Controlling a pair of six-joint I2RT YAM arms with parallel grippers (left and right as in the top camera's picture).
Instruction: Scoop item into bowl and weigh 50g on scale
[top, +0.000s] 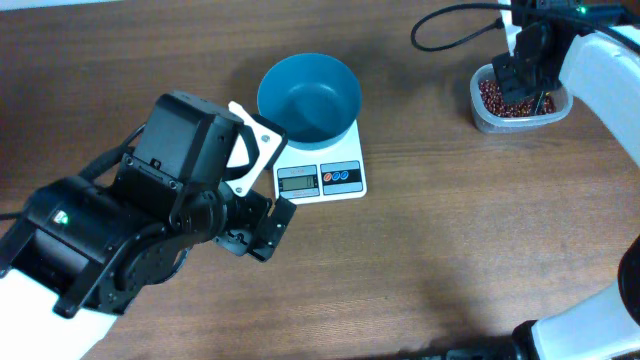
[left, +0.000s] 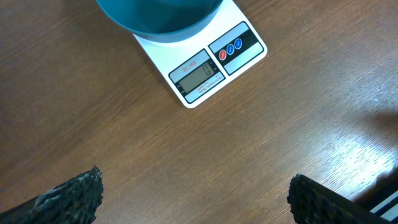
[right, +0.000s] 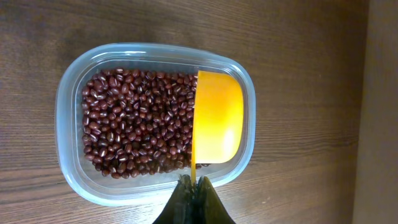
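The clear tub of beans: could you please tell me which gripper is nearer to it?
Right. The right gripper hangs over the tub, shut on an orange scoop inside it; the left gripper, open, hovers by the scale, well away.

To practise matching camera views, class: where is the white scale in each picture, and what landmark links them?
Overhead: scale just above centre, under the teal bowl.
Left wrist: scale at top centre, teal bowl cut by the edge.
Right wrist: not in it; only the tub and orange scoop.
Landmark: teal bowl links overhead and left wrist; the tub links overhead and right wrist.
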